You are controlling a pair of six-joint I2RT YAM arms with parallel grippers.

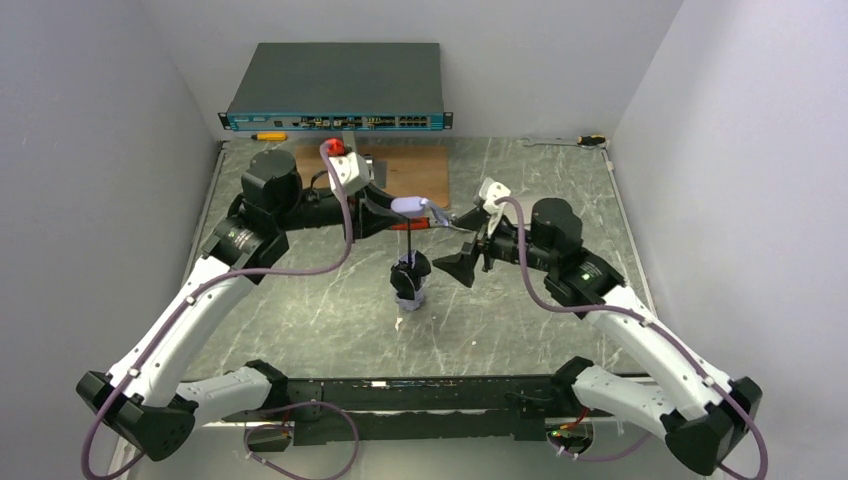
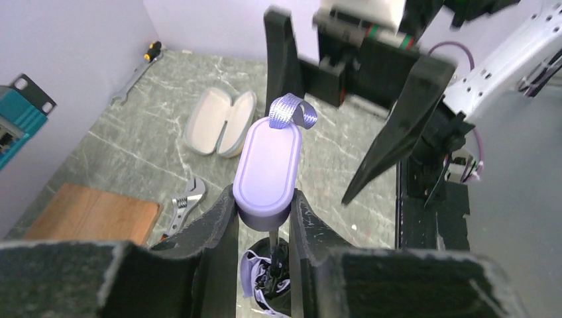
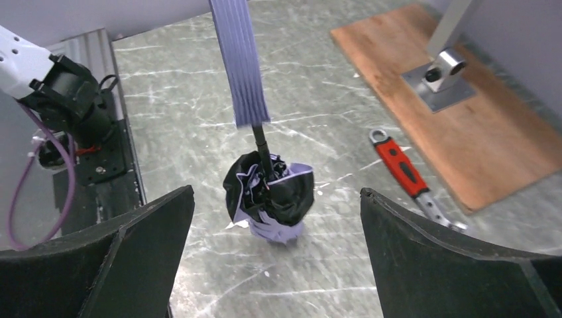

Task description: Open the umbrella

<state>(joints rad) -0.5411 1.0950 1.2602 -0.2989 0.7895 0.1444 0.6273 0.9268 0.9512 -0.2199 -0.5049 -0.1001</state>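
The umbrella [image 1: 408, 286] is found at the centre of the overhead view, above the middle of the green marbled counter [image 1: 300, 320]. Its rounded lilac handle [image 2: 268, 165] is clamped between the two fingers of the left tool [image 2: 263, 218], which is closed on the lower sides of the knob. A lilac strap loop [image 2: 292, 112] is seen curling from the top end of the handle. A thin black shaft [image 3: 263, 154] runs down from the handle to the canopy [image 3: 268, 193], which is bunched together, black lining and lilac fabric showing. Whether the bundle touches the counter cannot be told.

The right tool [image 3: 276, 199] is spread wide, with nothing held; its fingers are seen at the lower left and lower right of its own view, well apart from the canopy framed between them.

A red-handled wrench [image 3: 401, 169] lies on the counter right of centre in that view, just beside a wooden board [image 3: 477, 132]. A pale glasses case [image 2: 221, 122] lies open at the upper left of the left wrist view.
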